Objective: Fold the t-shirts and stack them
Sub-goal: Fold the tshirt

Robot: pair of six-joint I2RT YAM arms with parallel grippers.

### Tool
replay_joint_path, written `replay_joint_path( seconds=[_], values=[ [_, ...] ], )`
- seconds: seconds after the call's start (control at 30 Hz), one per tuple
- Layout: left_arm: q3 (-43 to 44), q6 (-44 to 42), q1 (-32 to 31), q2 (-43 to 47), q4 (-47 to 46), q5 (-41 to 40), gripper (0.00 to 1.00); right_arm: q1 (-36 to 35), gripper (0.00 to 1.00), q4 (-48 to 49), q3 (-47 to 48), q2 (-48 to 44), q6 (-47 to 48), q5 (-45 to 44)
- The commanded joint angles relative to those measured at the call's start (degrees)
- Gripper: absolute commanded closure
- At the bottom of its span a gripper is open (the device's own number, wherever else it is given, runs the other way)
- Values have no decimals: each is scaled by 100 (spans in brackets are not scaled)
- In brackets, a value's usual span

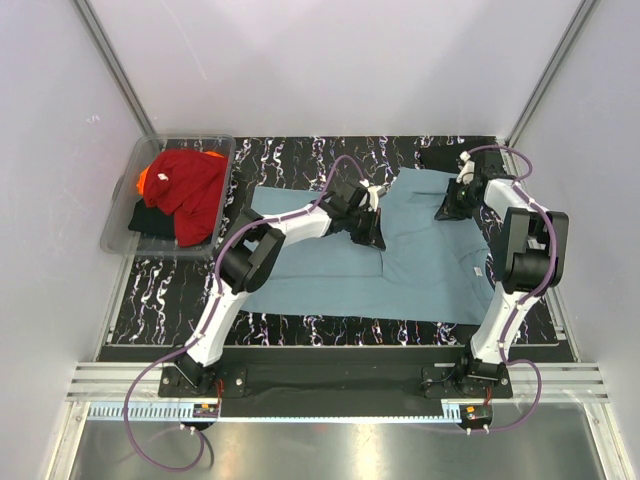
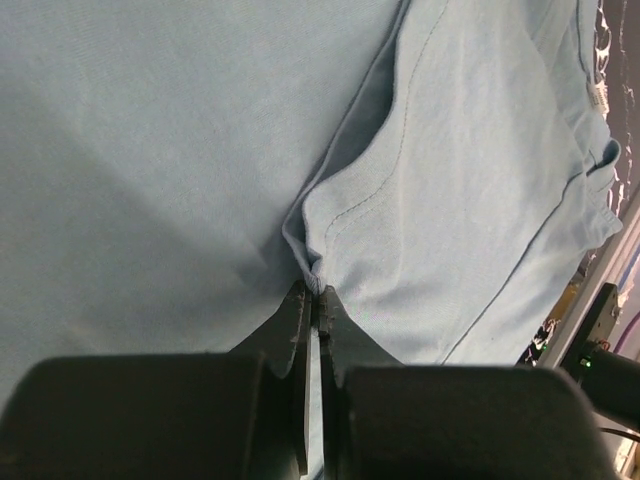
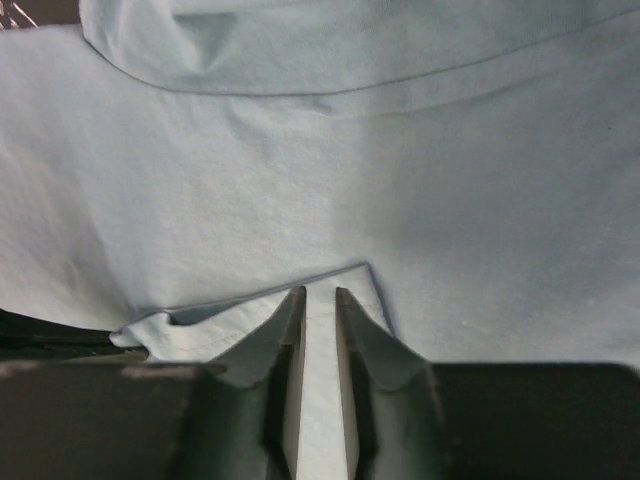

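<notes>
A dusty teal-blue t-shirt [image 1: 420, 265] lies spread on the black marbled mat [image 1: 170, 300]. My left gripper [image 1: 372, 238] is low over its middle. In the left wrist view the left gripper [image 2: 318, 292] is shut on a pinched fold of the shirt [image 2: 450, 200]. My right gripper [image 1: 447, 212] is at the shirt's far right part. In the right wrist view the right gripper [image 3: 320, 295] stands nearly shut, with a folded-over hemmed corner of the shirt [image 3: 250, 315] between its tips. Red [image 1: 190, 185], orange [image 1: 145, 180] and black [image 1: 150, 222] shirts lie in the tub.
A clear plastic tub [image 1: 120, 215] stands at the far left of the mat. White walls close in the back and both sides. A metal rail [image 1: 330, 378] runs along the near edge by the arm bases.
</notes>
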State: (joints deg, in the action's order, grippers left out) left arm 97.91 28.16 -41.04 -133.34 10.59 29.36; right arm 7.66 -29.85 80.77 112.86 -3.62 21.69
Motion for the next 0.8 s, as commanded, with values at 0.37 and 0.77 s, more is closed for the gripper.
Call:
replay_joint_path(
  seconds=[0.37, 0.77],
  values=[
    [343, 58, -18, 97, 5, -493, 91, -1, 61, -12, 0, 87, 501, 54],
    [264, 128, -10, 54, 13, -598, 100, -28, 62, -48, -88, 395, 590, -121]
  ],
)
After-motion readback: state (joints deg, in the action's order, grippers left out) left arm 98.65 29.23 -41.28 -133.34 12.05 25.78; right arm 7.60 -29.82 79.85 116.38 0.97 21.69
